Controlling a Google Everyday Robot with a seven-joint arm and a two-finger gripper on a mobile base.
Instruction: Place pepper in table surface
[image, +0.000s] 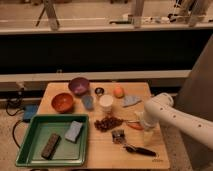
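The pepper (134, 125), a slim orange-red one, lies flat on the light wooden table surface (100, 154) towards its right side. My white arm comes in from the right and bends down over the table's right edge. Its gripper (145, 132) points down at the tabletop just right of the pepper, close to its thick end. The jaws stand open and I see nothing held between them. The arm's forearm hides part of the gripper.
A green tray (30, 150) at the front left holds a blue sponge (73, 131) and a brown bar (50, 145). Further back stand a purple bowl (78, 85), an orange bowl (62, 102), a white cup (105, 103) and a round orange fruit (118, 92). A brown snack heap (107, 123) and a black tool (140, 149) lie near the pepper.
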